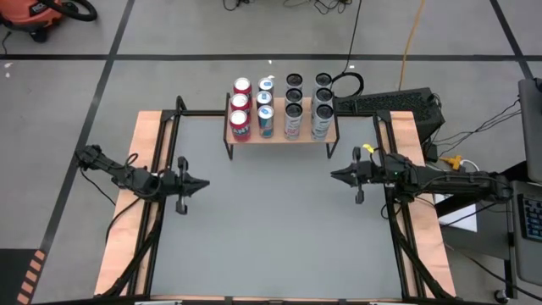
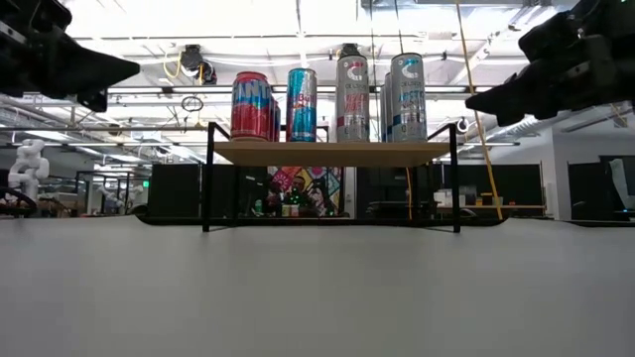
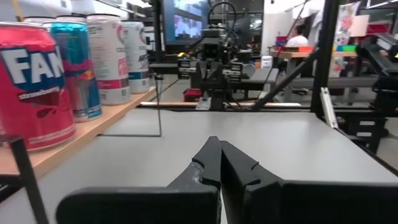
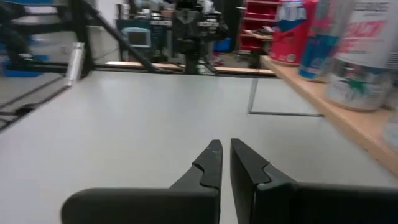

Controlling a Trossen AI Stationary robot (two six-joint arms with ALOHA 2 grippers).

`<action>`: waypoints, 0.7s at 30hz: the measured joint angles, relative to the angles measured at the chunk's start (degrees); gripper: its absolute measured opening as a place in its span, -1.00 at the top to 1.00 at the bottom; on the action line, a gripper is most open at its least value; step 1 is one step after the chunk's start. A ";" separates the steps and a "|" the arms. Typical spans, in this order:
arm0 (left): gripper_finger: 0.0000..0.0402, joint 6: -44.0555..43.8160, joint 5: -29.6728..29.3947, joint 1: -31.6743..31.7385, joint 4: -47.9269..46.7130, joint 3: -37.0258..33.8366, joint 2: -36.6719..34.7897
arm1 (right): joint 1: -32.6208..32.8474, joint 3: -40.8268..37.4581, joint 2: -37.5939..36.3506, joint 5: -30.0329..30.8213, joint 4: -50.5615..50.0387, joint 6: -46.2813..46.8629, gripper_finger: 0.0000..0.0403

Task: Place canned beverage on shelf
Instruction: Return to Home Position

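Left gripper (image 1: 201,182): clenched, fingers together down to a hairline slit, nothing held, nothing touched. Up off the worktop (image 1: 271,229) at its left side, tip aimed inward. Same from its own wrist (image 3: 217,143) and from table height (image 2: 132,67).

Right gripper (image 1: 335,174): also clenched and empty, only a thin gap between the fingers (image 4: 225,144). Raised over the right side of the worktop, tip aimed inward, facing the left one, well apart (image 2: 472,101).

Shelf (image 1: 279,137): at the far edge of the worktop, centred between the arms, wooden top on thin black legs (image 2: 332,152). Fully loaded, four rows of three cans, all upright:
- red cans (image 1: 240,124), leftmost row: "FAN" in big white letters, "strawberry" under it (image 3: 31,87).
- teal-blue cans (image 1: 266,120), next row: red emblem on the side, text not legible (image 3: 74,68).
- white-pink cans (image 1: 293,114), third row: "C" mark near the top (image 2: 351,94), rest too small to read.
- white-blue cans (image 1: 321,114), rightmost row: same "C" mark (image 2: 408,94), blue lettering below, unreadable.
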 joint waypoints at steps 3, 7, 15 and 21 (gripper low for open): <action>1.00 0.44 1.07 0.13 0.02 -0.02 0.00 | 0.02 -0.96 -0.04 -1.68 1.44 -0.08 1.00; 1.00 1.51 2.76 1.30 0.02 -0.02 0.00 | 0.00 -4.67 -0.01 -1.96 7.92 0.22 1.00; 1.00 2.05 6.16 5.01 -0.65 -0.07 -0.15 | 0.00 -6.31 -0.23 -1.91 9.11 1.31 1.00; 1.00 3.54 7.41 7.92 -0.67 -0.08 -0.15 | -0.02 -6.38 -0.68 -1.50 8.69 1.48 1.00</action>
